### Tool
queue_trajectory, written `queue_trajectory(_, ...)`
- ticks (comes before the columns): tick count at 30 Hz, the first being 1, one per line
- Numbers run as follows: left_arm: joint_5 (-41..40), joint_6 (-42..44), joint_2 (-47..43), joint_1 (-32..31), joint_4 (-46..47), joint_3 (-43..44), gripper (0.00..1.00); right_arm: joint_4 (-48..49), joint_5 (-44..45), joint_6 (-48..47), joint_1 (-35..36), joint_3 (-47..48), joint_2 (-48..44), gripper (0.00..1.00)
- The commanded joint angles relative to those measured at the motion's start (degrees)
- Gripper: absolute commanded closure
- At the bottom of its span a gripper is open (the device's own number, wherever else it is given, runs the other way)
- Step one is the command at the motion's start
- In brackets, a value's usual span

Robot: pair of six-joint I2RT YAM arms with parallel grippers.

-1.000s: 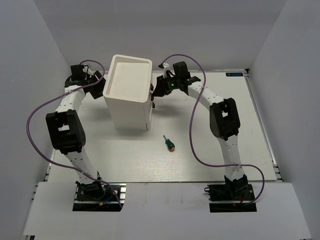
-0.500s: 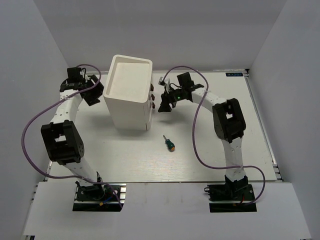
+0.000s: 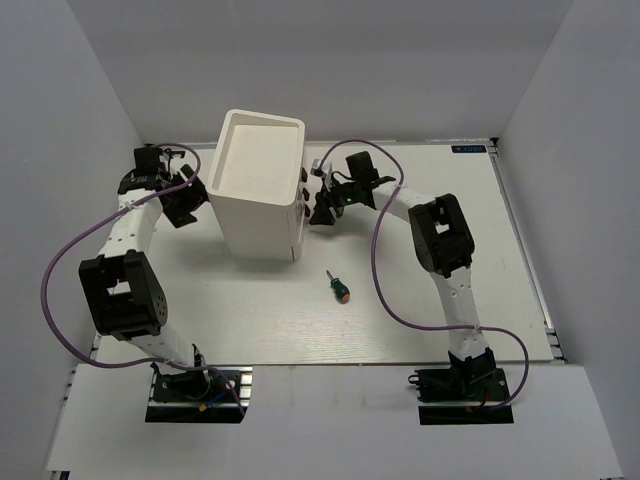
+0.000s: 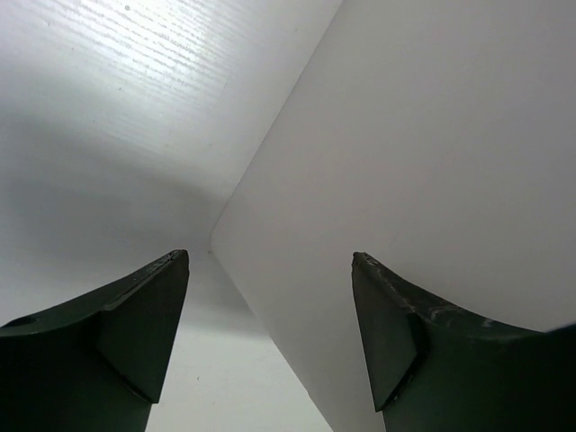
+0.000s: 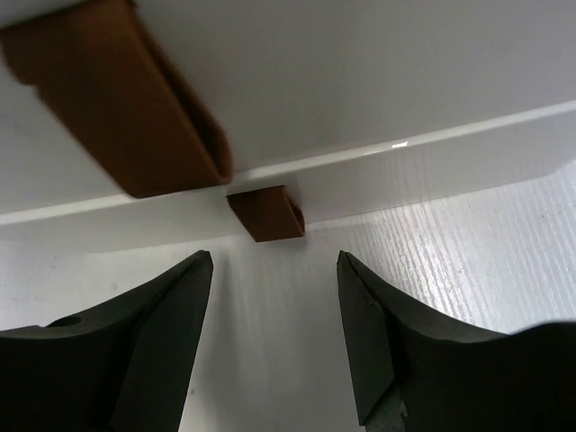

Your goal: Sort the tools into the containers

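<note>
I can't read any words or numbers here. There is one small blue sticker (image 3: pixel 467 148) at the far edge of the table (image 3: pixel 500 260), on the right side. Its white marks are too tiny for me to read.

Right gripper (image 5: pixel 274 258) jaws are being held apart; nothing is being gripped. White container (image 5: pixel 378 63) front is being faced close up. Big brown knob (image 5: pixel 126 99) is being seen near, at left. Smaller knob (image 5: pixel 266 213) is being seen farther off, in line with the jaw gap. Table (image 5: pixel 486 243) is being seen at right.
</note>
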Motion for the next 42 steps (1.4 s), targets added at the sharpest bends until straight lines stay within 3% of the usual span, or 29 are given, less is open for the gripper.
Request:
queue_trajectory(1, 0.9, -0.8, -3.6, -0.1, -0.2, -1.0, 0.17, 5.1, 0.9, 1.2, 0.4, 3.6, 1.6, 0.36)
queue_trajectory(13, 3.0, -1.8, -3.1, -0.1, 1.1, -1.6, 0.15, 11.4, -0.9, 6.3, 0.7, 5.5, 2.8, 0.38)
queue_trajectory(16, 3.0, -2.4, -3.1, -0.1, 1.6, -2.1, 0.15, 11.6, -1.6, 6.3, 0.7, 5.5, 2.8, 0.47)
queue_trajectory(20, 3.6, -2.4, -2.6, -0.6, 1.6, -2.1, 0.15, 13.9, -3.9, 7.9, 0.4, 5.5, 3.3, 0.72)
queue_trajectory(21, 3.6, -2.4, -2.6, -1.1, 1.6, -2.1, 0.15, 14.3, -4.4, 9.1, 0.5, 5.4, 3.3, 0.83)
queue_trajectory(24, 3.6, -2.9, -2.6, -1.1, 1.6, -2.1, 0.15, 14.8, -4.7, 9.2, 0.5, 4.9, 2.7, 1.00)
queue_trajectory(42, -1.5, -5.8, -5.7, -0.6, 0.5, -4.0, 0.14, 4.9, 11.4, -2.6, -4.5, -5.9, -8.0, 1.00)
